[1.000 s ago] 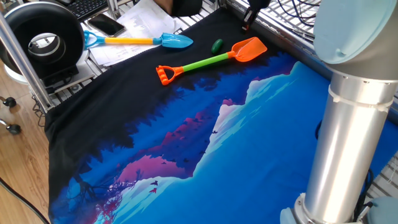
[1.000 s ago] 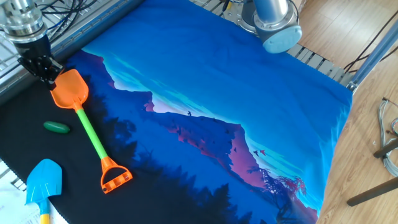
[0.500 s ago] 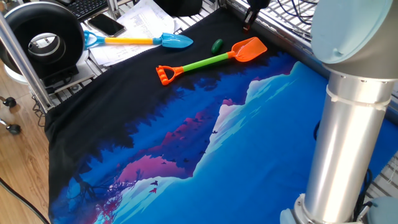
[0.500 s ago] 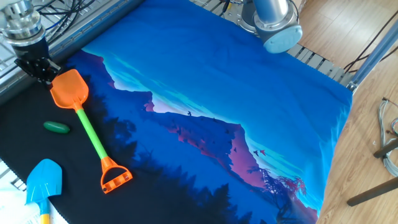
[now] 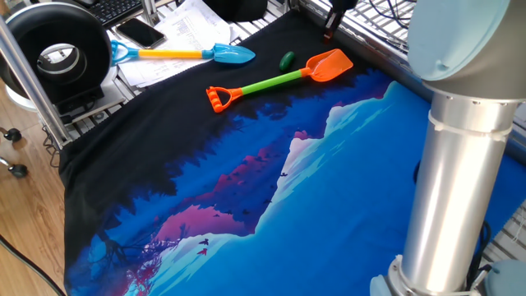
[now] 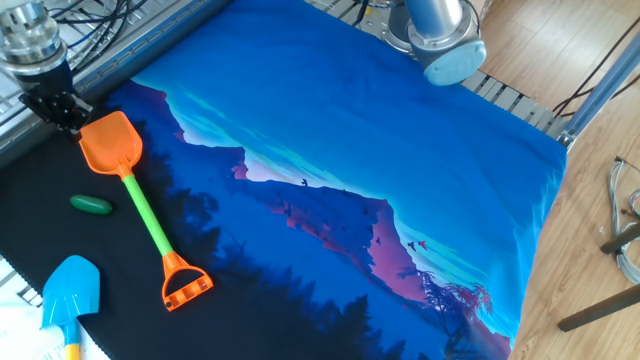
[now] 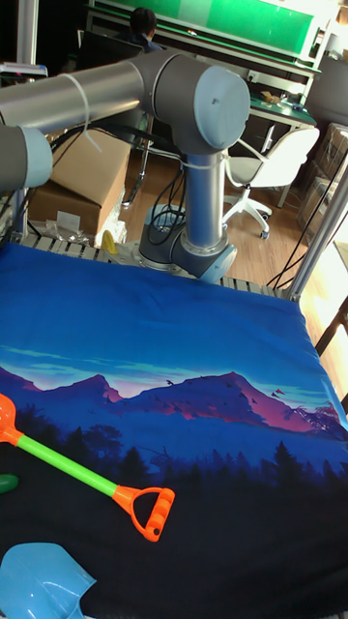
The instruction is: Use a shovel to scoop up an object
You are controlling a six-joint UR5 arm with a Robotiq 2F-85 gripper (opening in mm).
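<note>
Nothing of the scooping is done yet, as far as I can judge. The shovel (image 6: pixel 130 190) lies flat on the tabletop (image 6: pixel 400 150), its orange blade toward the far edge and its D-handle pointing back across the cloth, and I am not holding it. The object (image 6: pixel 91 205) sits on the dark part of the cloth just beside the green shaft, apart from the blade and not on it. My gripper (image 6: pixel 64 113) hangs just beyond the blade's tip, near the edge rail; it carries nothing, but it is too small and dark to say whether its fingers are spread or pressed together. A blue shovel (image 6: pixel 68 293) lies nearby, untouched. Everything is left: take the shovel by its shaft or handle, slide the blade under the object, and lift.
</note>
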